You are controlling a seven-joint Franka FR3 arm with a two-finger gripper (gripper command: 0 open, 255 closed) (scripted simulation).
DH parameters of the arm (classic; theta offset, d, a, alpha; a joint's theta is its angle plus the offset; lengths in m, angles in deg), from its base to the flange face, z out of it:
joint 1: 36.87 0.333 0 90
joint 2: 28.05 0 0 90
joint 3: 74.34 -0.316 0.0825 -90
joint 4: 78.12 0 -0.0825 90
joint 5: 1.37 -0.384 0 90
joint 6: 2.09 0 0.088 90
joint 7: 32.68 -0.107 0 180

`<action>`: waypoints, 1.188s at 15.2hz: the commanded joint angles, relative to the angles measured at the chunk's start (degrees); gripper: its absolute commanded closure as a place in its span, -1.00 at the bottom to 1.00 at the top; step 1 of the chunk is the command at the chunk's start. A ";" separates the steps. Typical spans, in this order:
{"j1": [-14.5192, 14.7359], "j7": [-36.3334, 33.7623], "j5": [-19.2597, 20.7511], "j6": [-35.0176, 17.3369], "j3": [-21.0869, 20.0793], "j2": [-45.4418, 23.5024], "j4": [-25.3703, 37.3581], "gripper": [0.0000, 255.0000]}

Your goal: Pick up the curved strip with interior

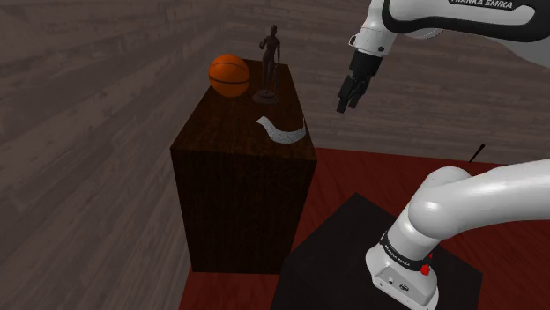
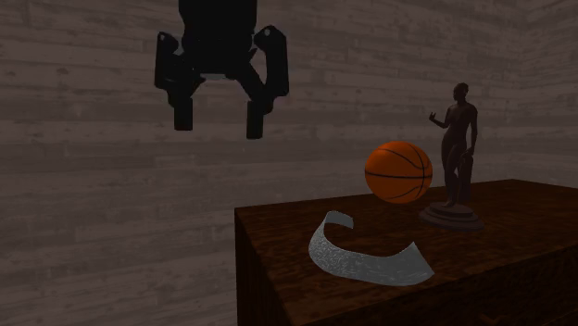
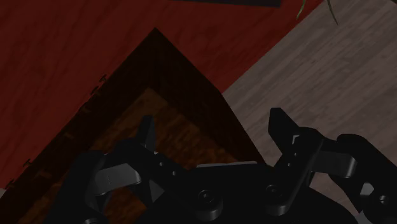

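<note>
— Where is the curved strip [image 1: 282,132] from where you hang?

— Below my pincer [image 1: 348,97] and off to one side. It is a pale grey band on the dark wooden surface [image 1: 220,123], close to the edge nearest me. I'm high in the air, over that edge or just outside it; a corner of the top shows beneath my fingers [image 3: 147,130].

— Why go for it from there?

— The strip seems to stand on its thin edge, one end curling upward. I judge I must come straight down and straddle its wall, one finger inside the bend. The basketball [image 1: 229,75] and the dark figurine [image 1: 270,62] sit farther from me than the strip, apart from it, so the near side is free.

— And your pincer?

— Spread wide, nothing between the fingers.

— Your arm [image 1: 458,202]?

— It rises from the stand, the upper link reaching across above, and the wrist bends down so the fingers point downward, tilted a little toward the surface. Sideways over the strip first, then descend, I'd say.
</note>
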 commanded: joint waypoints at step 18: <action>0.90 -0.84 -8.47 -17.93 2.83 -35.98 18.10 -1.00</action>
